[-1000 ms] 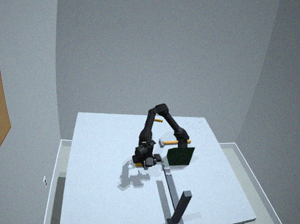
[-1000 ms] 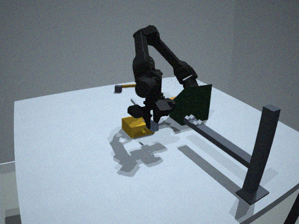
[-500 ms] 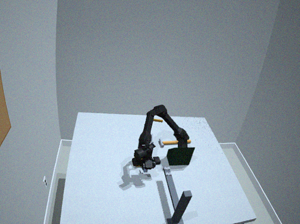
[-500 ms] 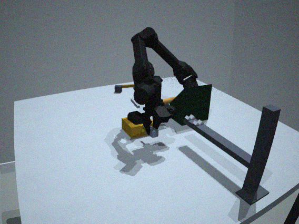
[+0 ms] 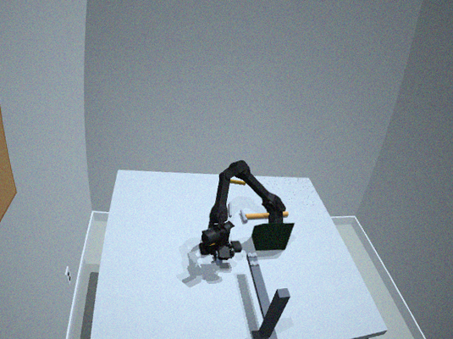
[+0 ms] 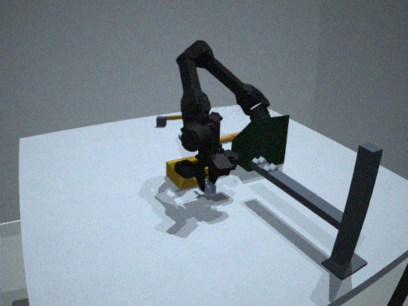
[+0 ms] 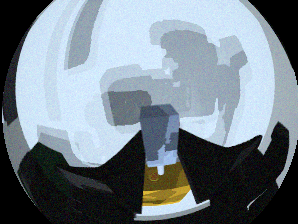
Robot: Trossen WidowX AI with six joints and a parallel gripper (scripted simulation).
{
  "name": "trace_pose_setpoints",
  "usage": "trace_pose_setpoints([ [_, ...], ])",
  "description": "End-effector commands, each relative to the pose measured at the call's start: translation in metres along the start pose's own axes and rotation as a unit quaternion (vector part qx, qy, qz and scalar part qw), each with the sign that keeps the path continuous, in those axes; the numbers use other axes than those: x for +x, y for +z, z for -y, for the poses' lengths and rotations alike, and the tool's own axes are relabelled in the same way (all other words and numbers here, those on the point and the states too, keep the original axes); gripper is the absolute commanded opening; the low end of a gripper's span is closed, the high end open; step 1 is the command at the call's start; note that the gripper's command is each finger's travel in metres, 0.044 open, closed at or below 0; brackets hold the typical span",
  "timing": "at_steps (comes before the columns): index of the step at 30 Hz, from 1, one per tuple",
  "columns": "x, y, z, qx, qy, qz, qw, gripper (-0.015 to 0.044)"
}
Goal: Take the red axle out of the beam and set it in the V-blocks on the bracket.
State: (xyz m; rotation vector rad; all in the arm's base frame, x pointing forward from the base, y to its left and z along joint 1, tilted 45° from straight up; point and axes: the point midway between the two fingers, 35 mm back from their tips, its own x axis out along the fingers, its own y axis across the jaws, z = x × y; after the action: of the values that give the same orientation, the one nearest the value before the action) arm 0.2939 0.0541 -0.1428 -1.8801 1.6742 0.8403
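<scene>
From my remote stn., I see the gripper point(image 5: 222, 257) point(image 6: 209, 187) point(image 7: 157, 132) pointing down over the white table point(image 5: 161, 297) point(image 6: 90, 233) point(image 7: 130, 45), its jaws clenched on a grey-blue block point(image 6: 210, 187) point(image 7: 159, 132). The yellow block point(image 6: 176, 173) point(image 7: 167, 197) is near it, partly hidden behind the gripper in the ext. view. In the wrist view, its face shows a small reddish round spot point(image 7: 154, 176); I cannot tell if this is the red axle's end, so the axle pos. is unclear to me. The V-blocks point(image 5: 252, 259) point(image 6: 266, 164) sit at the far end of the horiz. bar of the dark bracket point(image 5: 275, 313) point(image 6: 359, 208), near the dark green panel point(image 5: 273, 237) point(image 6: 263, 144). A hammer w/ orange handle point(image 5: 256, 216) point(image 6: 230, 137) lies behind the panel.
</scene>
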Motion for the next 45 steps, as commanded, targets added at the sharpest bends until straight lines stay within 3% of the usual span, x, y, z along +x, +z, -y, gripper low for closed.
trace_pose_setpoints([
  [1, 0.008, -0.001, -0.002, -0.003, 0.003, -0.003, 1.000, 0.0000],
  [45, 0.008, -0.051, -0.007, -0.003, 0.004, -0.005, 1.000, 0.0000],
])
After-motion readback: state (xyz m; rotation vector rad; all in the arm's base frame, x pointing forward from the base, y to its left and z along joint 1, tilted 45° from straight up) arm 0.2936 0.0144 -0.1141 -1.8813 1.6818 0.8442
